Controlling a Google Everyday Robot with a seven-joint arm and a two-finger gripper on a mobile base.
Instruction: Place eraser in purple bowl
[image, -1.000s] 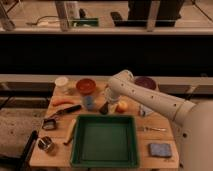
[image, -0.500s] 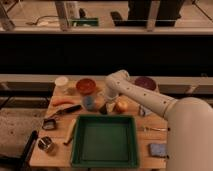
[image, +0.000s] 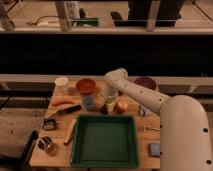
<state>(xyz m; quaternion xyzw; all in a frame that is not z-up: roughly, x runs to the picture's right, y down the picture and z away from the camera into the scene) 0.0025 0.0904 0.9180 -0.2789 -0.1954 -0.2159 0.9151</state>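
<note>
The eraser (image: 103, 109) is a small dark block lying on the wooden table (image: 60, 125), between the little blue cup (image: 89, 102) and a yellow-orange fruit (image: 121, 106). My gripper (image: 107, 103) hangs just above it, pointing down, open, with nothing held. The white arm (image: 135, 92) reaches in from the lower right, and its elbow bends above the table's back edge. The purple bowl (image: 145, 82) sits at the back right of the table, partly hidden behind the arm.
An orange-red bowl (image: 85, 85) and a white cup (image: 61, 82) stand at the back left. A carrot (image: 62, 101), a black-handled tool (image: 67, 111) and a metal cup (image: 46, 145) lie on the left. A green tray (image: 104, 140) fills the front. A blue sponge (image: 154, 149) lies front right.
The arm has swung further over the table, and the gripper has come down and to the left, beside the blue cup. The objects on the table have not moved.
</note>
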